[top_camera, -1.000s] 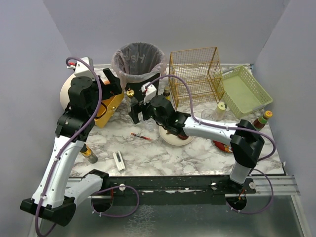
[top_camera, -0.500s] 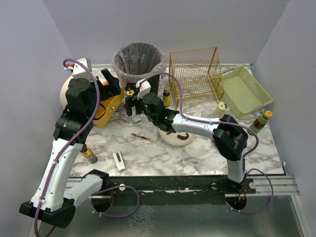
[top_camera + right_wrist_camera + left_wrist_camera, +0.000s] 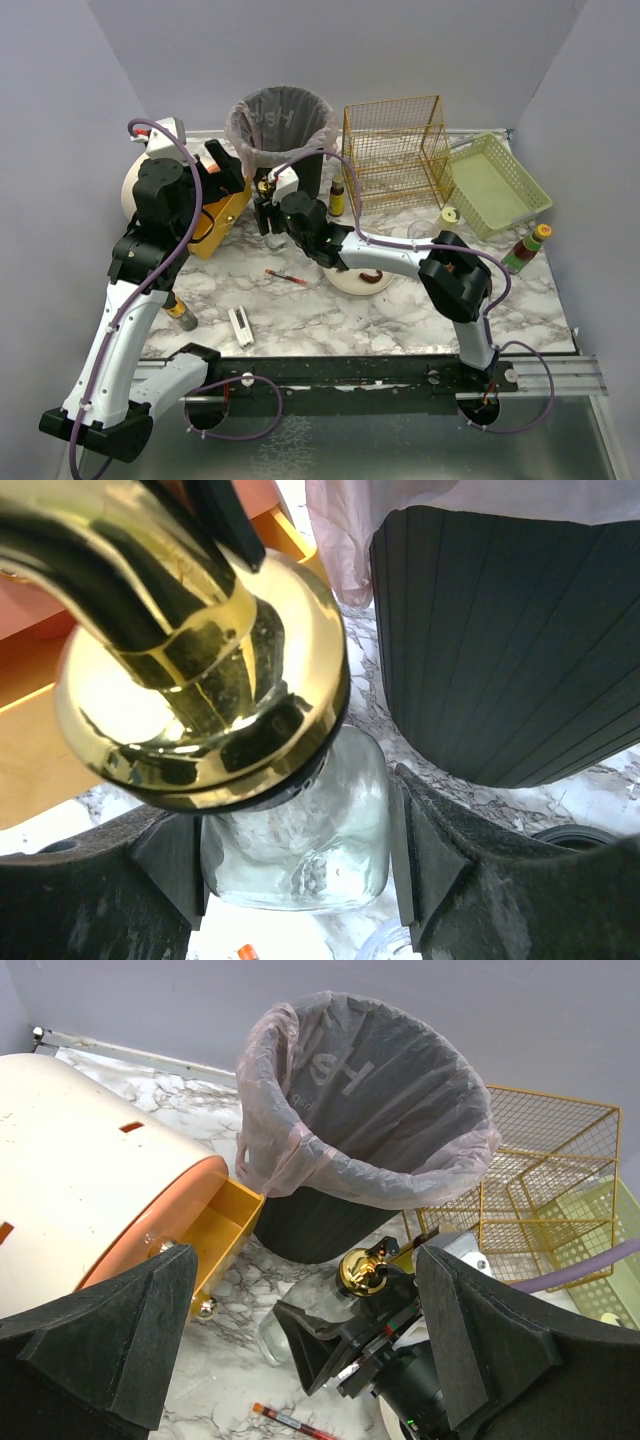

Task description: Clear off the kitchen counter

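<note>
The kitchen counter point(image 3: 400, 310) is white marble with grey veins. A clear glass bottle with a gold pump top point(image 3: 264, 205) stands in front of the black bin. My right gripper point(image 3: 268, 222) reaches left across the counter. Its jaws press both sides of the bottle point(image 3: 300, 840) below the gold pump. The bottle also shows in the left wrist view point(image 3: 362, 1270). My left gripper point(image 3: 228, 172) hangs open and empty above the orange drawer point(image 3: 222, 215), just left of the bottle.
A bin with a pink bag point(image 3: 282, 125), a gold wire rack point(image 3: 395, 150) and a green basket point(image 3: 495, 180) line the back. A white plate point(image 3: 345, 283), a red tube point(image 3: 287, 278), a white stick point(image 3: 241, 326), small bottles point(image 3: 337, 197) and a sauce bottle point(image 3: 528, 245) lie around.
My right arm has moved slightly left from beside the pump bottle, and its jaws now sit around it. The left arm has barely moved.
</note>
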Robot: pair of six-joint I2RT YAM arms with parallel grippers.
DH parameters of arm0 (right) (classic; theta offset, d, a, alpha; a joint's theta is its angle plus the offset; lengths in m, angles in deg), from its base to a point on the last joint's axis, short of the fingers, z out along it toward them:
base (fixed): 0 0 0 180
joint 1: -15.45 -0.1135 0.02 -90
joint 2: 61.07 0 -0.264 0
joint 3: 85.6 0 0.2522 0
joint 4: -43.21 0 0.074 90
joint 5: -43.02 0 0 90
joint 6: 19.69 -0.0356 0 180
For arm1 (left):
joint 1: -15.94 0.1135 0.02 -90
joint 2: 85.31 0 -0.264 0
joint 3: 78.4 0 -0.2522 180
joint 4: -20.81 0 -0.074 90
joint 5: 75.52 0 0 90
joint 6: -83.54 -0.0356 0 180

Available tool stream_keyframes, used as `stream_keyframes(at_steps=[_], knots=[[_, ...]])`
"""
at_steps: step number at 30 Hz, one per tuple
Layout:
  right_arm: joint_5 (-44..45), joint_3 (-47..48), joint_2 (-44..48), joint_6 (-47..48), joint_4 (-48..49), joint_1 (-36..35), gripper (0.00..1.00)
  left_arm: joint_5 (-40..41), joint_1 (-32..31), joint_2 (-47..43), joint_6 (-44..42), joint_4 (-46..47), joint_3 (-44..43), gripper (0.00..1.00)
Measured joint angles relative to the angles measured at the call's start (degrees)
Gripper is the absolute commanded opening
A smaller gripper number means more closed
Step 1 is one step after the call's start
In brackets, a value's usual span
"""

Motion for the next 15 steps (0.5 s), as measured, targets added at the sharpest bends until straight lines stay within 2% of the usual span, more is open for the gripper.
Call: stream_keyframes(at_steps=[8,13,15], knots=[[-4.0,0.0,0.4,1.4,-0.3,0.0,0.23,0.0,0.0,0.0,0.0,0.0,0.0,0.99],[-9.0,-1.3,4.0,1.4,-2.9,0.0,0.12,0.9,0.0,-0.5,-0.2,0.0,0.0,0.99],[-11.0,-1.9,6.7,1.4,-3.8,0.0,0.02,1.5,0.0,-1.0,-0.3,0.0,0.0,0.99]])
